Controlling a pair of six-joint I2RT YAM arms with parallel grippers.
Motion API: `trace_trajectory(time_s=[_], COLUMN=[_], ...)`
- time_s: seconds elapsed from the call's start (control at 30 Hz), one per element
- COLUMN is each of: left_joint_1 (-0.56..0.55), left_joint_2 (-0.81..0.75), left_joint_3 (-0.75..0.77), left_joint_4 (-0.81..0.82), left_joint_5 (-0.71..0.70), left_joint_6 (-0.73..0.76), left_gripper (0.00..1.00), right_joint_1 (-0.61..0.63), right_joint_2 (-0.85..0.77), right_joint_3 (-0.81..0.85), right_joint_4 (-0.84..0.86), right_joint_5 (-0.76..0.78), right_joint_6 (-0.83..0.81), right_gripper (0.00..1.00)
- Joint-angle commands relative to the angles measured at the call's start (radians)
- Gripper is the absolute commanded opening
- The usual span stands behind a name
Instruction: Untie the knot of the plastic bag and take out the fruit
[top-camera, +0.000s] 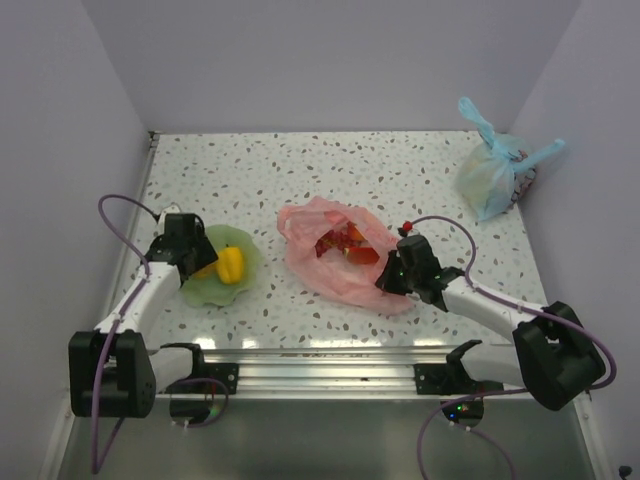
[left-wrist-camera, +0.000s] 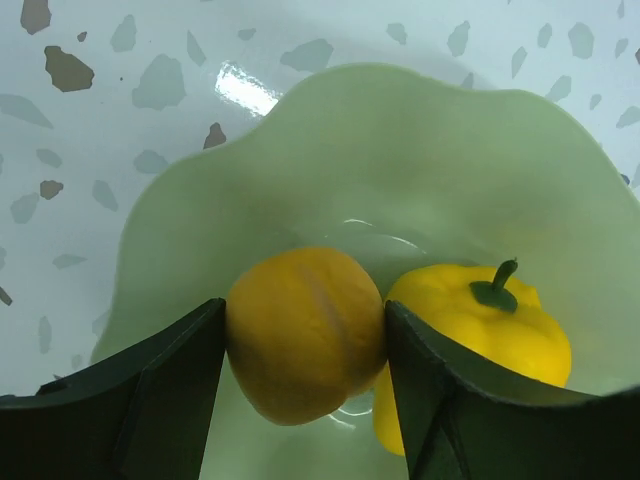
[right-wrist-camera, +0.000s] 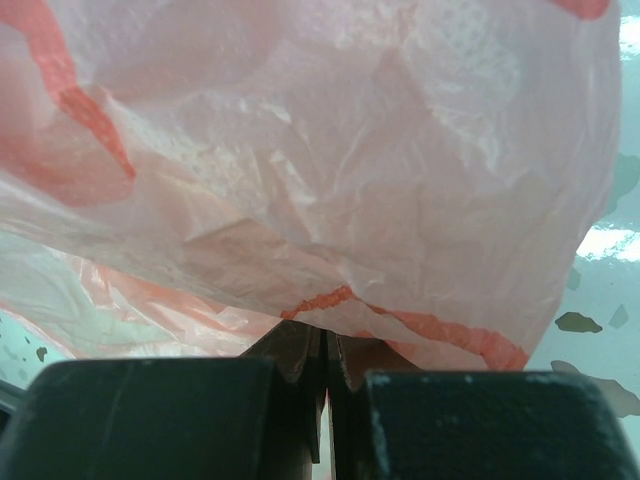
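Observation:
The pink plastic bag (top-camera: 340, 255) lies at the table's middle with its mouth open upward; red and orange fruit (top-camera: 345, 243) shows inside, and no knot is in view. My right gripper (top-camera: 390, 278) is shut on the bag's right edge. In the right wrist view its film (right-wrist-camera: 350, 150) drapes over the closed right gripper (right-wrist-camera: 326, 335). My left gripper (left-wrist-camera: 305, 305) is open around a round orange-yellow fruit (left-wrist-camera: 305, 335) in the green bowl (left-wrist-camera: 300, 130). A yellow pepper-shaped piece (left-wrist-camera: 490, 320) lies in the bowl beside it.
A light blue tied bag (top-camera: 490, 170) stands at the back right near the wall. The green bowl (top-camera: 250, 262) sits at the left, close to the left wall. White walls close in the table on three sides.

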Motion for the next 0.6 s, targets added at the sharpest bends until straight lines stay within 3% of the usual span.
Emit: trace_trajectory(time_s=[0.0,0.07,0.17,0.37,0.5,0.57], left_joint_1=[0.007,0.007,0.007,0.001,-0.105,-0.225], left_joint_2=[0.000,-0.020,-0.040,-0.117,-0.187,-0.209], left_joint_3=[0.017,0.031,0.058,0.104,0.118,0.141], left_joint_4=[0.099,0.088,0.064,0.030,0.062,0.085], left_joint_5=[0.025,0.015,0.019,0.102,0.145,0.133], left_joint_6=[0.030,0.041,0.053,0.050,0.016,-0.013], left_gripper=[0.71,0.91,1.00,1.00,1.00,1.00], right_joint_1=[0.005,0.005,0.005,0.005,0.005,0.005], right_joint_2=[-0.022,-0.039,-0.048,-0.065,-0.083,-0.089], right_joint_3=[0.040,0.040,0.044,0.067,0.087,0.102], right_joint_4=[-0.022,-0.031,-0.043,-0.082,-0.120,-0.132], right_joint_5=[0.006,0.009,0.017,0.023,0.046,0.055], right_joint_6=[-0.021,-0.028,-0.041,-0.064,-0.090,-0.099], right_gripper=[0.00,0.00,0.00,0.00,0.00,0.00])
